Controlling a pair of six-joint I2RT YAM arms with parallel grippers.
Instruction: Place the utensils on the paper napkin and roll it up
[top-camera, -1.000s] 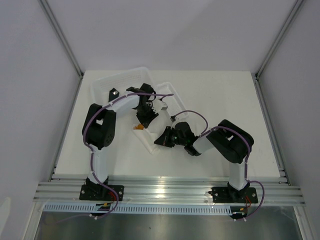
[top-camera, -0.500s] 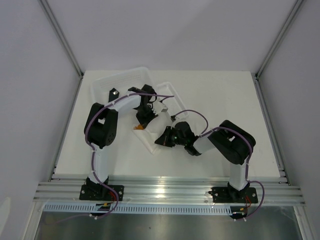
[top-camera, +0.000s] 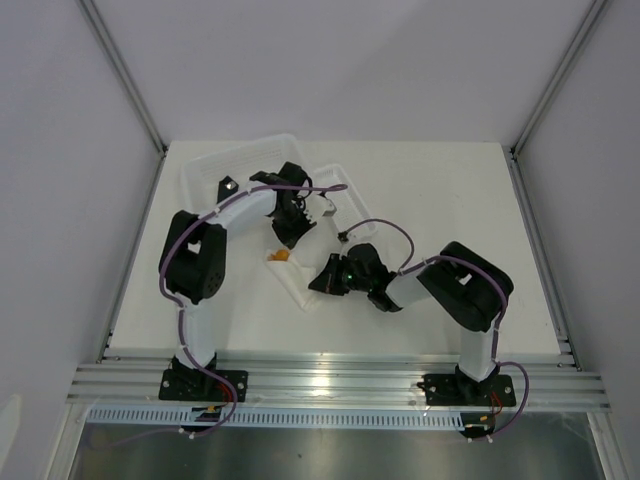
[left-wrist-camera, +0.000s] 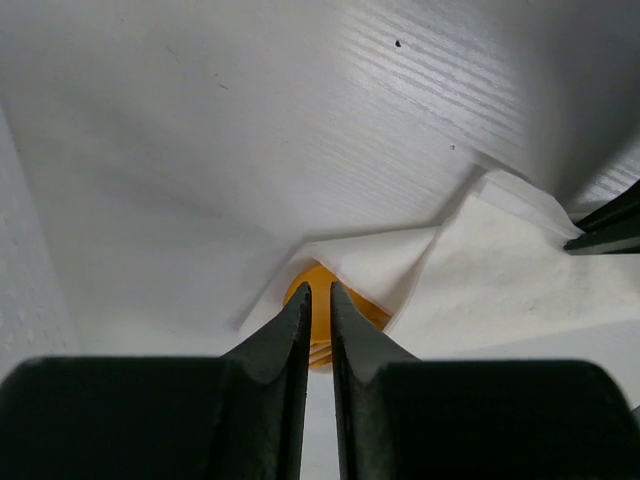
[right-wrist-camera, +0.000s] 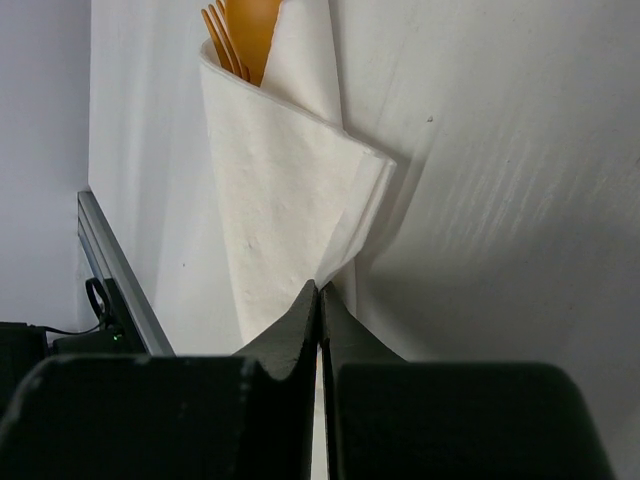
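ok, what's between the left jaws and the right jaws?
The folded paper napkin, with the orange utensils poking out of one end. The left wrist view shows it filling that stretch, and the top view agrees.

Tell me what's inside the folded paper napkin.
Orange utensils: a rounded end and thin tines poke out of the open end of the paper napkin. The rest is covered by paper, so the count is hidden.
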